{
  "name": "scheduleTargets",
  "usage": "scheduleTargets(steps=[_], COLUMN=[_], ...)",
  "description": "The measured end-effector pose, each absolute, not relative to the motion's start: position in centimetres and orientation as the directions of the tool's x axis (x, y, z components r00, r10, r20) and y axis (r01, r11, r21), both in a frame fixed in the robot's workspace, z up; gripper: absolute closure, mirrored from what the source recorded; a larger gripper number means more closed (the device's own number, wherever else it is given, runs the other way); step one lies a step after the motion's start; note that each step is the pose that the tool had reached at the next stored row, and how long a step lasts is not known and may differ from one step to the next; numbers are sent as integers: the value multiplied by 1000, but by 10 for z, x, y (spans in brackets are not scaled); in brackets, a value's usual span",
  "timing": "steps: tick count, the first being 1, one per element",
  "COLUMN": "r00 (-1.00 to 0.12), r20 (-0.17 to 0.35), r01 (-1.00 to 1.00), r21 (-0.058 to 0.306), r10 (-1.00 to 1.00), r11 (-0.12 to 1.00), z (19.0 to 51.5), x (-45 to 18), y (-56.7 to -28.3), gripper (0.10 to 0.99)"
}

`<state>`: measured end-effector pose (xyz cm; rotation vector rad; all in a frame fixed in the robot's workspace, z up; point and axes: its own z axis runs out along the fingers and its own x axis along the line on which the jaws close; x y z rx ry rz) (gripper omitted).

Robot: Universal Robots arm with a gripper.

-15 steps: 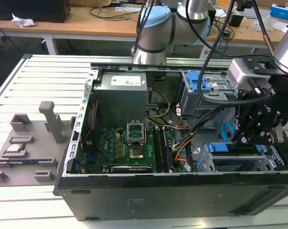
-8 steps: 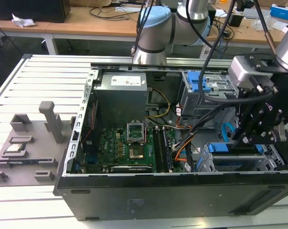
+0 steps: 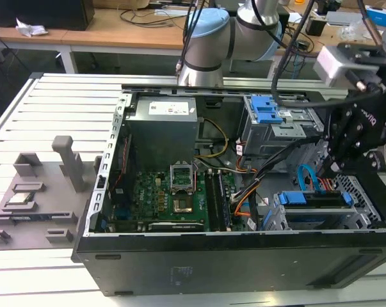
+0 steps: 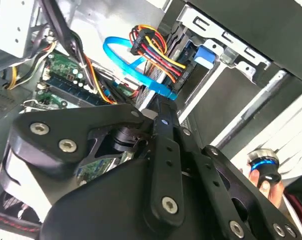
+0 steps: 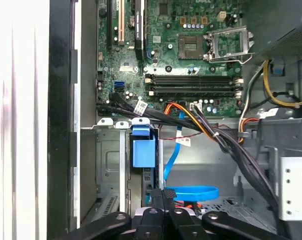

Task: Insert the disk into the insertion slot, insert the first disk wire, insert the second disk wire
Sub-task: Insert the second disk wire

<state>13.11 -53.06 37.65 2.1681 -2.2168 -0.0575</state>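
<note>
The disk (image 3: 311,199) in its blue carrier sits inside the insertion slot (image 3: 360,192), a perforated silver bay at the front corner of the open computer case on the exterior view's right. My gripper (image 3: 331,171) hangs just above the disk's back edge. In both wrist views its fingers (image 5: 159,201) are pressed together on the end of a flat blue disk wire (image 4: 121,59), which loops away from the tip (image 5: 193,192). A bundle of red, yellow and black wires (image 4: 156,52) ends at the disk beside my gripper (image 4: 163,102). The carrier's blue tab (image 5: 142,150) shows ahead of my gripper (image 5: 164,197).
The motherboard (image 3: 170,198) lies in the case floor, with the power supply (image 3: 164,121) behind it. A taller grey drive cage with blue latch (image 3: 264,110) stands at the back. Black cable bundles (image 5: 226,142) cross near the bay. A person's hand (image 4: 265,181) holds a round blue-ringed object outside the case.
</note>
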Motion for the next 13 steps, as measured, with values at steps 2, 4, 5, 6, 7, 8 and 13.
scheduleTargets(steps=[2, 4, 5, 6, 7, 8, 13], r00=[-22, -22, -22, -22, -22, -22, -22], r20=[3, 3, 3, 2, 2, 2, 3], r01=[-998, -998, -998, -998, -998, -998, -998], r21=[55, 55, 55, 55, 55, 55, 55], r10=[-1000, -1000, -1000, -1000, -1000, -1000, -1000], r11=[22, 22, 22, 22, 22, 22, 22], z=[386, 393, 394, 395, 395, 395, 395], x=[131, 131, 131, 131, 131, 131, 131], y=[-530, -530, -530, -530, -530, -530, -530], gripper=[980, 980, 980, 980, 980, 980, 980])
